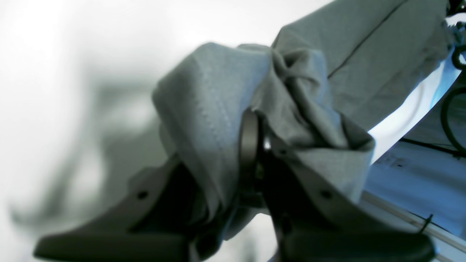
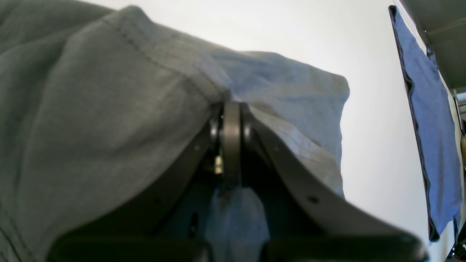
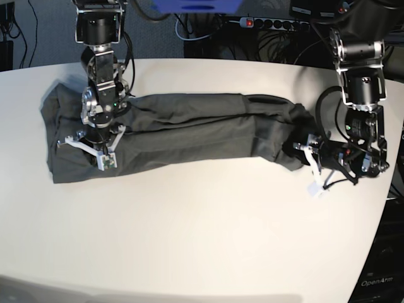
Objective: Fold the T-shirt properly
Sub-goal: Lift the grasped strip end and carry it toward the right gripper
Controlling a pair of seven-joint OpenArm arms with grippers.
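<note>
The T-shirt (image 3: 189,129) is a dark grey, wrinkled band stretched lengthwise across the white table (image 3: 202,233), from the far left to the right side. My right gripper (image 3: 96,134) presses down on its left part. In the right wrist view that gripper (image 2: 231,109) is shut on a hemmed fold of the T-shirt (image 2: 109,109). My left gripper (image 3: 295,149) is at the bunched right end. In the left wrist view it (image 1: 255,123) is shut on a gathered wad of the T-shirt (image 1: 218,91), lifted off the surface.
A blue cloth (image 2: 433,127) hangs at the table's edge in the right wrist view. Behind the table run cables and a power strip (image 3: 278,24). The table's curved right edge (image 3: 388,189) lies close to my left arm.
</note>
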